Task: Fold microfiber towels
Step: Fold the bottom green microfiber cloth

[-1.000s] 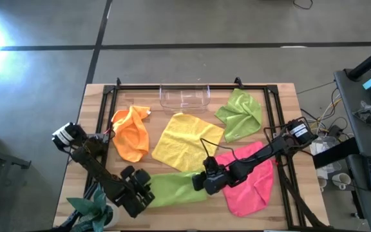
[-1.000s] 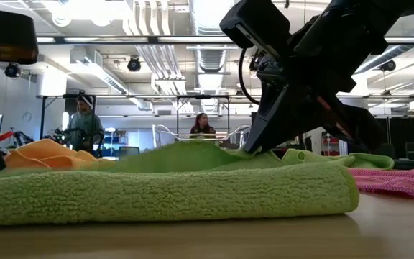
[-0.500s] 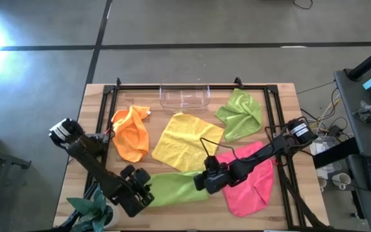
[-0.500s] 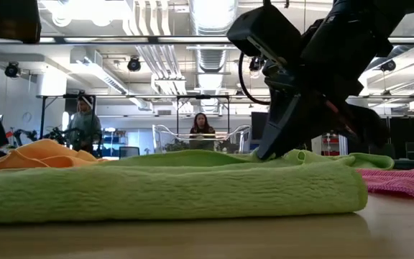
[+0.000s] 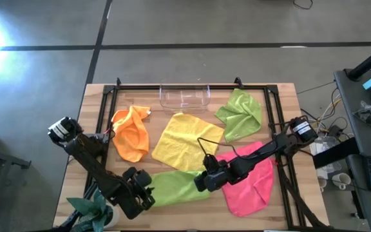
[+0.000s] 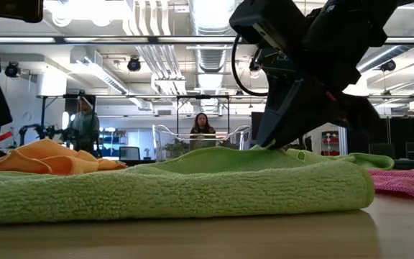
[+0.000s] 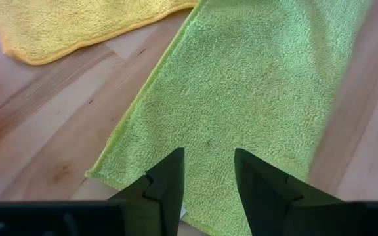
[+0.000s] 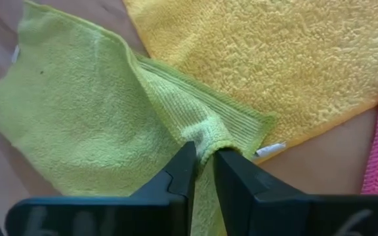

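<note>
Left pincer: fingers spread, empty, poised over the left end of the folded lime green towel. That towel lies at the near edge of the surface, just in front of the yellow towel. Orange towel: left of the yellow towel. Right pincer: pinching a raised fold at the lime green towel's right end. Pink towel: right of it.
</note>
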